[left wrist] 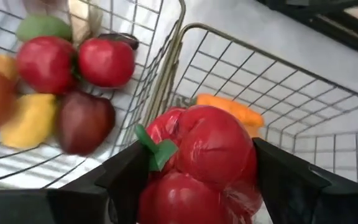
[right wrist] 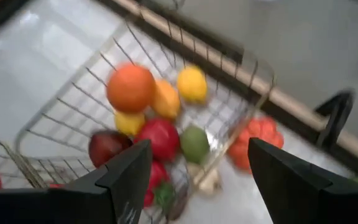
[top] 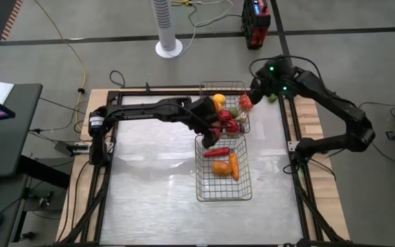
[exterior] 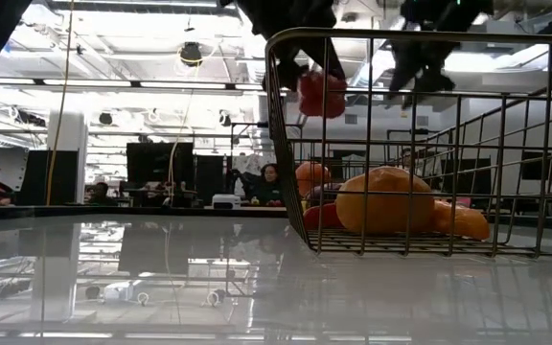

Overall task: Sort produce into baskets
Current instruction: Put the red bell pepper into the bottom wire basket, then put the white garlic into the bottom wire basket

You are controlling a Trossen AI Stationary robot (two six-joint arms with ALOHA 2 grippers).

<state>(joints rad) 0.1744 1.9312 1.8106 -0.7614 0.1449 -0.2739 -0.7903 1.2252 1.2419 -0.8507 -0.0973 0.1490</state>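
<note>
Sorting mostly done; one red pepper (left wrist: 197,165) is still in the opening left gripper (left wrist: 197,177).
Both silver wire-mesh baskets (top: 242,194) below are loaded; right gripper (right wrist: 194,171) is spread, empty, beside an orange-red fruit (right wrist: 253,143) left outside.

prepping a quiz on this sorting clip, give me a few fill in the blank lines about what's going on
1. The left gripper is opening around a red ____.
2. The two wire baskets sit on the table, and the right gripper hovers over the ____ one.
3. The right gripper's fingers are ____.
4. Just outside the far basket, on the table, lies a red-orange ____.

Missing words: pepper; far; open; pepper
</note>
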